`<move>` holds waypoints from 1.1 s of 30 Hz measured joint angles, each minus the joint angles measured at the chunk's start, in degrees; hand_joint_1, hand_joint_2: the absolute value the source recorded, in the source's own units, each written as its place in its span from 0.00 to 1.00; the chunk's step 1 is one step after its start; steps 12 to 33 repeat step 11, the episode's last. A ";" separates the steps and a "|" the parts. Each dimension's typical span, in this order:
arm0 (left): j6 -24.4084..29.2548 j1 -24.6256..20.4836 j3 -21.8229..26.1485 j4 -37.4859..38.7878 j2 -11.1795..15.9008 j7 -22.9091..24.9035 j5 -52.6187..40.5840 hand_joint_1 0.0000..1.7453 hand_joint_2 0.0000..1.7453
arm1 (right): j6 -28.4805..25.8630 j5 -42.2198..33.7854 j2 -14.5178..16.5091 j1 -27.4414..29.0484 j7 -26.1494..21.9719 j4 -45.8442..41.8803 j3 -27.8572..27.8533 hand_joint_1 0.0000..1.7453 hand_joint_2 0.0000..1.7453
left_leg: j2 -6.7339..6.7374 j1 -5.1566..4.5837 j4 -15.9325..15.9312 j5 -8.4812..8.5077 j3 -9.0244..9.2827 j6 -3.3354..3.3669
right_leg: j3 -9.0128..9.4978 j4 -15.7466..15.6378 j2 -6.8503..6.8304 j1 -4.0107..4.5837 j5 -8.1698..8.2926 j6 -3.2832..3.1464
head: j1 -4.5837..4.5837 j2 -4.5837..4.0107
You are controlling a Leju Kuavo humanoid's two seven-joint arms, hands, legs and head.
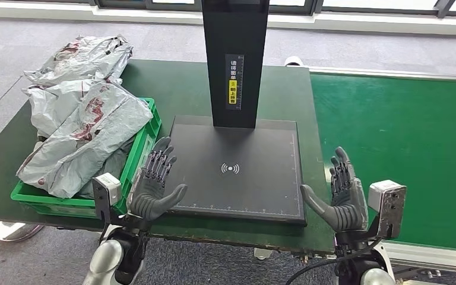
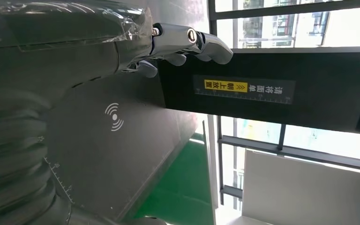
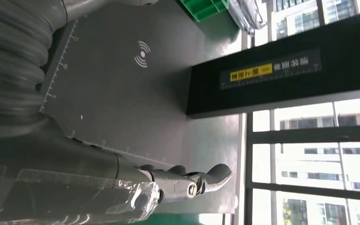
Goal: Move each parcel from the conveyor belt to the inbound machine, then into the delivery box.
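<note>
Left hand (image 1: 153, 185) & right hand (image 1: 339, 195) released, flanking inbound machine (image 1: 237, 172); parcels (image 1: 80, 119) fill green box (image 1: 139, 151).

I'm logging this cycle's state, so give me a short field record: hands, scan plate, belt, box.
left hand: open, holding nothing, over the plate's left edge
right hand: open, holding nothing, right of the plate
scan plate: black, no parcel on it
conveyor belt: green, no parcel on the stretch in view
delivery box: green crate, heaped with grey parcels
</note>
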 joint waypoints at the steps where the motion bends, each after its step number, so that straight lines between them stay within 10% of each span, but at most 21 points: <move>1: 0.21 0.06 -0.02 0.13 0.00 0.00 -0.27 0.00 1.00 | 0.09 -0.10 -0.05 0.19 0.05 -0.01 0.39 0.00 1.00 | 0.00 0.00 0.00 0.00 0.00 0.00 | 0.00 0.00 0.00 0.00 0.00 0.00 | -0.01 0.00; 33: 3.45 0.88 -0.06 0.71 0.00 0.28 -3.60 0.00 1.00 | 0.94 -1.39 -0.22 0.77 0.85 -0.02 1.78 0.00 1.00 | 0.00 0.00 0.00 0.00 0.00 0.00 | 0.01 0.00 0.00 -0.01 0.00 0.00 | 0.00 0.00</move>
